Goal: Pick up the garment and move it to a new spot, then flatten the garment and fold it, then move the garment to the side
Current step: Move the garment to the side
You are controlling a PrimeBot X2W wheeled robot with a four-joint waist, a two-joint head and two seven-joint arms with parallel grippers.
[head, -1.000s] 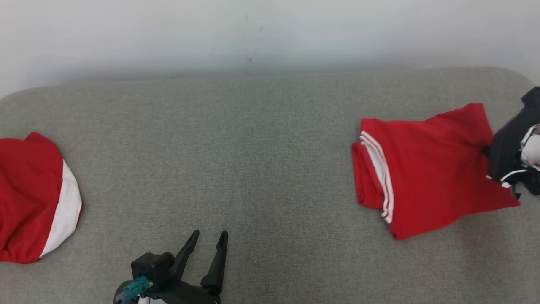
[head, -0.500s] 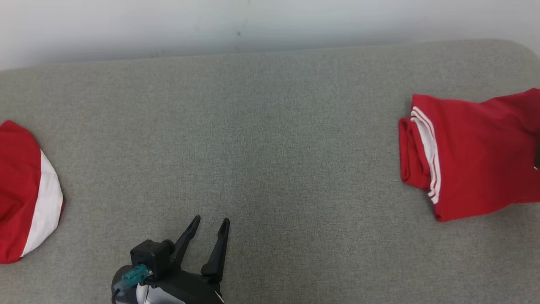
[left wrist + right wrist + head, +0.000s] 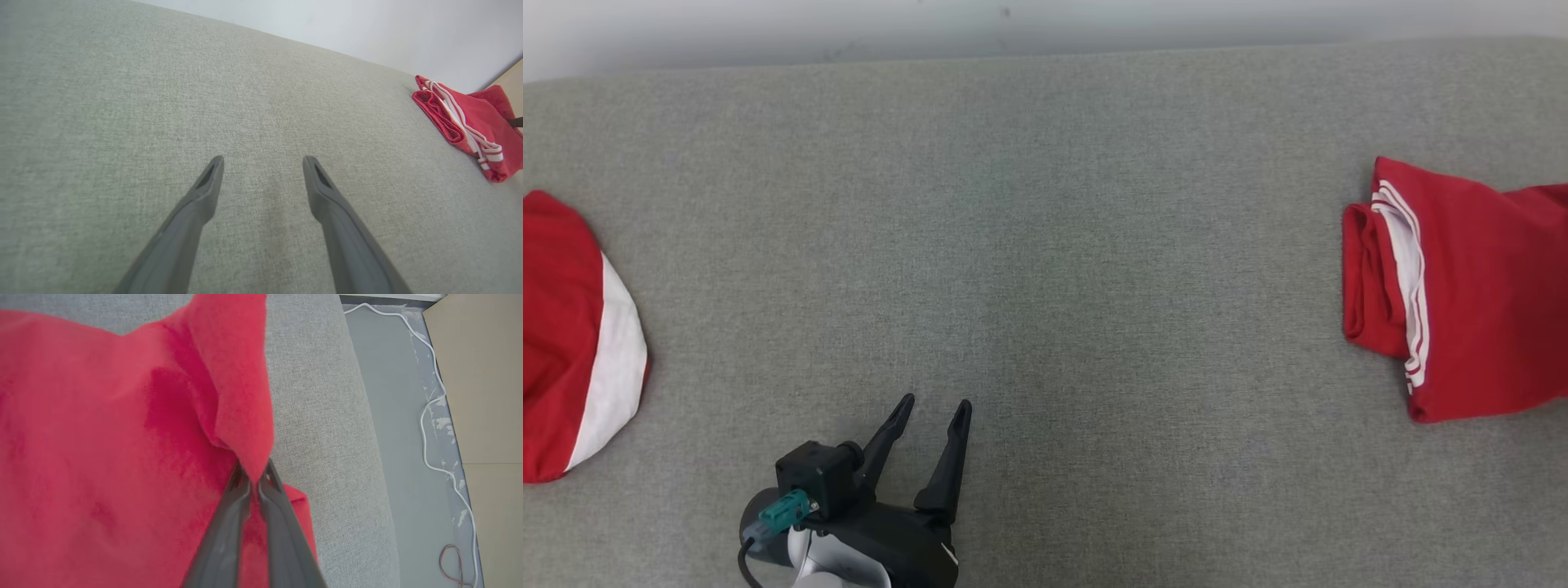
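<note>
Nothing legible in any view: no text, label, brand, number or sign. Only plain white stripes along the edge of the folded red garment (image 3: 1486,286) at the right, without lettering.

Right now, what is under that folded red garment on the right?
The grey cloth-covered table top lies under the folded red garment. The right claw pinches its edge. Anything tucked beneath the folds is covered.
</note>
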